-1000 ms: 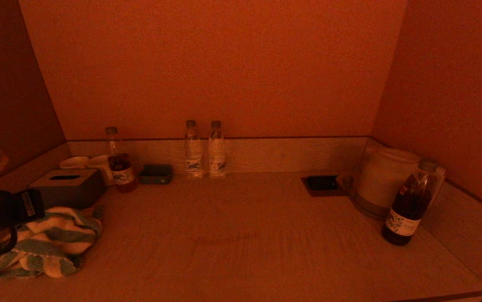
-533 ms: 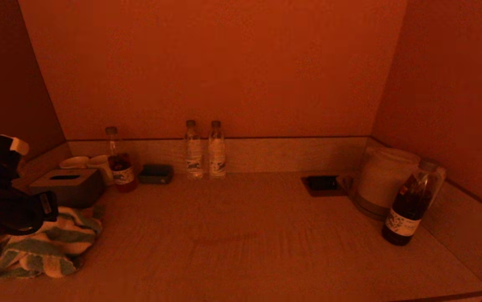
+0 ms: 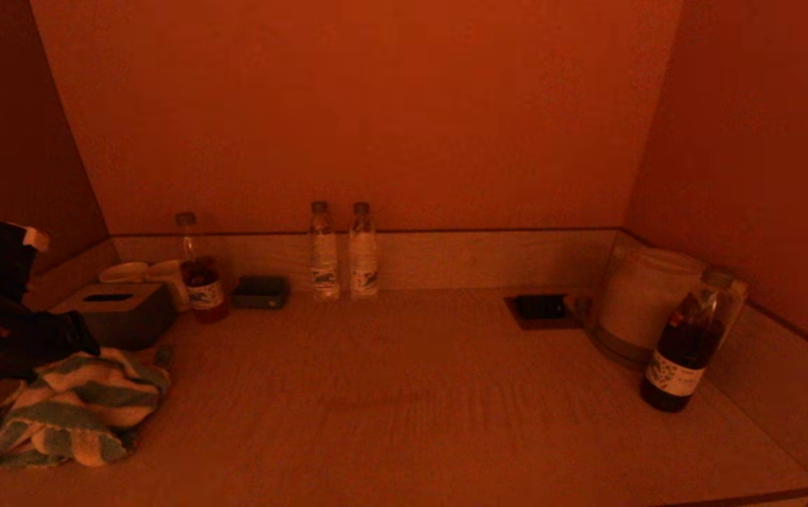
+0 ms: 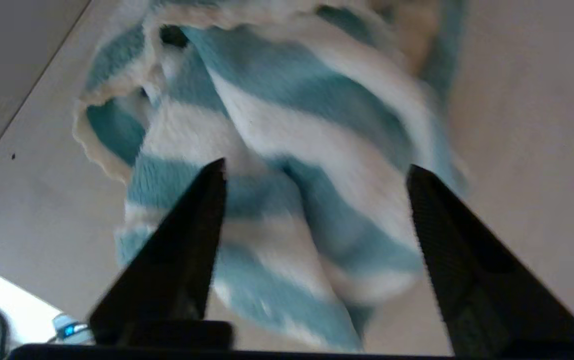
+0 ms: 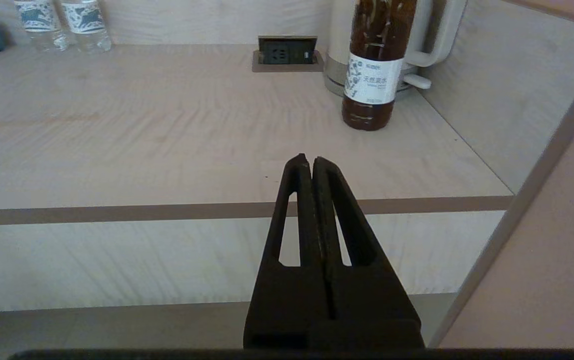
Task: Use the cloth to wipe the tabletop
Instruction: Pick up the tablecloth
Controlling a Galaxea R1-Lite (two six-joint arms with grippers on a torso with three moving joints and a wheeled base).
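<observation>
A crumpled blue-and-white striped cloth (image 3: 73, 412) lies at the front left of the light wooden tabletop (image 3: 411, 394). My left gripper (image 3: 70, 336) hovers just above the cloth's rear left part. In the left wrist view the left gripper (image 4: 316, 169) is open, its two black fingers (image 4: 187, 240) spread on either side of the cloth (image 4: 287, 150), not closed on it. My right gripper (image 5: 308, 160) is shut and empty, held in front of the table's front edge; it is out of the head view.
Behind the cloth stand a tissue box (image 3: 115, 313), cups (image 3: 140, 273) and a tea bottle (image 3: 198, 271). Two water bottles (image 3: 342, 250) stand at the back wall. A socket plate (image 3: 541, 310), a kettle (image 3: 640, 303) and a dark bottle (image 3: 689, 338) are at the right.
My left arm has lifted and tilted over the cloth's rear edge, moving slightly rightward over the last second. The cloth has barely shifted. The right arm is still.
</observation>
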